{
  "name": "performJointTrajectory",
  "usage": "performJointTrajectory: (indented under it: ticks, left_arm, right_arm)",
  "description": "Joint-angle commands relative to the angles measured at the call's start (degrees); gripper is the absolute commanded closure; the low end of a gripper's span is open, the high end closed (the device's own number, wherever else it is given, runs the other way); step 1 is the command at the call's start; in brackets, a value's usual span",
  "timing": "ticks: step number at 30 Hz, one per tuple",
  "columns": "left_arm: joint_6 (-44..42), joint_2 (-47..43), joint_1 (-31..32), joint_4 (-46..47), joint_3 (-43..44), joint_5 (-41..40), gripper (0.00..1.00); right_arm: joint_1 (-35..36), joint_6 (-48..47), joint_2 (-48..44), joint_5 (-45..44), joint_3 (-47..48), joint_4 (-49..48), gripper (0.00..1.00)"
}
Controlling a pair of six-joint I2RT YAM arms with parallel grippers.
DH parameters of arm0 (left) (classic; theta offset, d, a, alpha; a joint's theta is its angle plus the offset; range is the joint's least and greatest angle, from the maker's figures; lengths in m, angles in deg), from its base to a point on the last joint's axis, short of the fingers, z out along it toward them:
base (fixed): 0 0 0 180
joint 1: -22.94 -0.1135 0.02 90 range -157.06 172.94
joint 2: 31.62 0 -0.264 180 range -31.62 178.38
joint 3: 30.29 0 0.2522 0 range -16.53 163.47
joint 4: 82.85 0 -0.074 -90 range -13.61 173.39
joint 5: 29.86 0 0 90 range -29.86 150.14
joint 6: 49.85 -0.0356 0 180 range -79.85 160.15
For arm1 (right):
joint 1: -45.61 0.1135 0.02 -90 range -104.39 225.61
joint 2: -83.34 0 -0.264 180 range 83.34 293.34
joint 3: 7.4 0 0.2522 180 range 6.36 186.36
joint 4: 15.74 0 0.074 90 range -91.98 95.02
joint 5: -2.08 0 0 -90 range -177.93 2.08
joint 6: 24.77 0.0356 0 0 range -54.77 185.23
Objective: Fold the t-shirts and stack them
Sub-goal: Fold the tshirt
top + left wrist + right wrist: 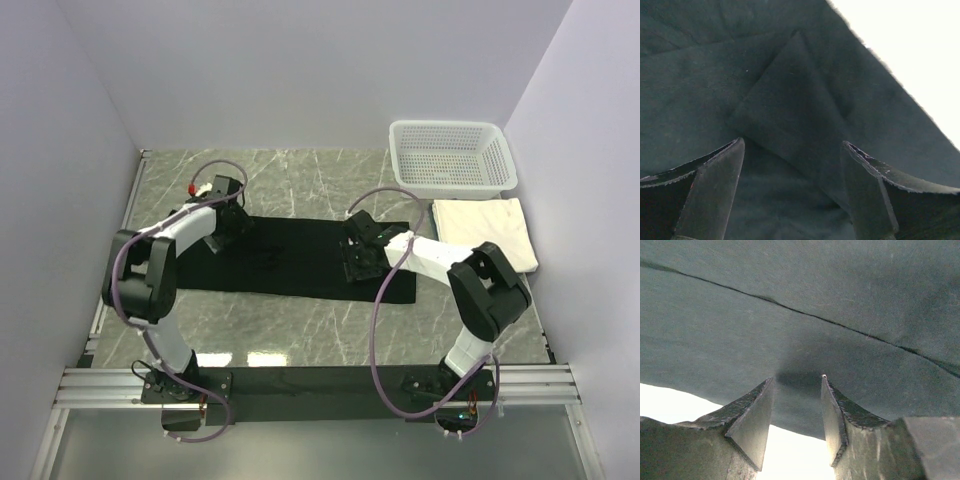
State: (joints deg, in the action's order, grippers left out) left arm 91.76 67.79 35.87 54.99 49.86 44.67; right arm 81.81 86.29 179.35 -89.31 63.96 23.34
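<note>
The black t-shirt point(300, 258) lies folded into a long strip across the middle of the table. My left gripper point(222, 236) is over its left end; in the left wrist view the gripper point(792, 145) is open above a folded flap of black cloth point(790, 100). My right gripper point(357, 258) is over the shirt's right part; in the right wrist view the gripper point(797, 380) is open, its jaws a little apart over the shirt's edge point(790, 405). The cream-white t-shirt point(485, 232) lies folded at the right, apart from both grippers.
A white mesh basket point(452, 157) stands at the back right, just behind the cream shirt. Grey walls close the table on the left, back and right. A metal rail point(320, 385) runs along the near edge by the arm bases.
</note>
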Motion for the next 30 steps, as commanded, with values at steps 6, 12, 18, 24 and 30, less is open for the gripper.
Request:
performJointTrajectory:
  ticks: [6,12,18,24,30]
  left_arm:
    - [-2.65,9.99,-0.01,1.95,3.91,-1.49,0.19]
    - [-9.51,21.68,-1.41,-2.17,18.66,-1.15,0.19]
    - [-16.71,33.72,-1.42,-4.29,37.03,1.83,0.16]
    - [-19.54,43.05,-1.07,-4.64,52.85,8.25,0.13]
    - [-19.97,45.43,-0.36,-1.14,54.11,10.37,0.10]
  right_arm:
    - [0.88,-4.36,3.31,4.54,-1.09,4.99,0.53]
    - [7.55,-8.31,8.22,18.25,1.63,8.86,0.53]
    - [17.92,-9.28,19.12,27.47,12.51,11.77,0.53]
    - [23.82,-9.37,29.93,30.13,30.53,13.70,0.53]
    - [24.44,-7.17,35.48,30.57,42.41,14.05,0.53]
